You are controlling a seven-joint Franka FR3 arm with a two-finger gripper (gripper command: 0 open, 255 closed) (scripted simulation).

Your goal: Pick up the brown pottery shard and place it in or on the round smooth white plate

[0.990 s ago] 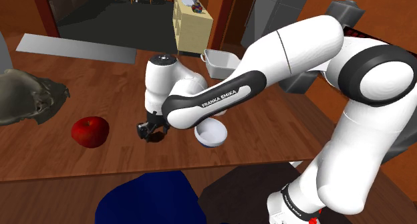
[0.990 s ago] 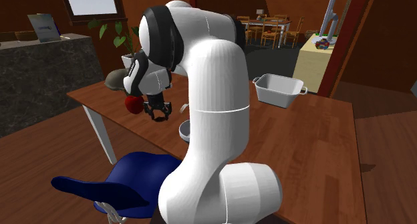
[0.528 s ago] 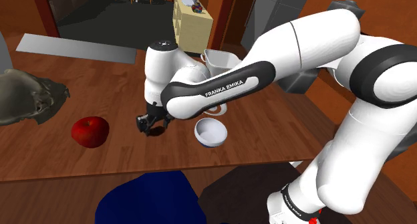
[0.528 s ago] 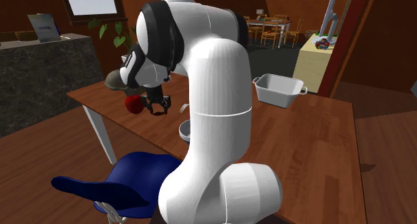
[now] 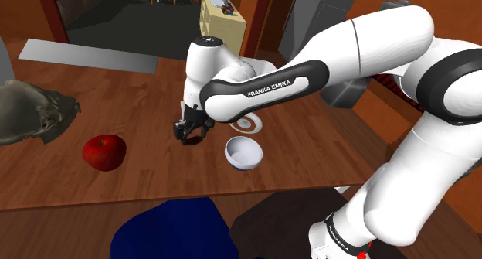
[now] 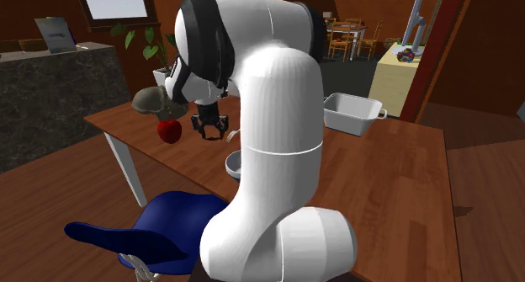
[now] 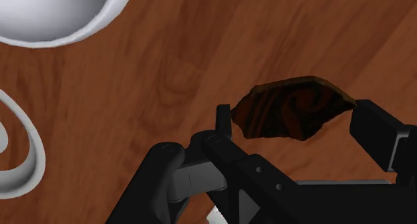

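The brown pottery shard (image 7: 294, 109), a dark curved fragment, is clasped between my black fingers (image 7: 224, 122) and hangs above the wooden table (image 5: 139, 95). My gripper (image 5: 189, 132) is shut on it, just off the shoulder view's left of the round white plate (image 5: 249, 124), which has a swirl on it and is partly covered by my forearm. The plate's rim (image 7: 17, 162) lies off to one side of the gripper in the wrist view. In the second exterior view my gripper (image 6: 210, 129) hovers to the right of the apple.
A white bowl (image 5: 243, 152) sits near the table's front edge below the plate. A red apple (image 5: 104, 151) and a grey crumpled object (image 5: 31, 110) lie at the shoulder view's left. A white tub (image 6: 352, 112) stands farther back. A blue chair (image 5: 170, 230) is at the front.
My gripper has risen from the table with the shard and moved toward the shoulder view's right, closer to the plate. The plate, hidden before, now partly shows.
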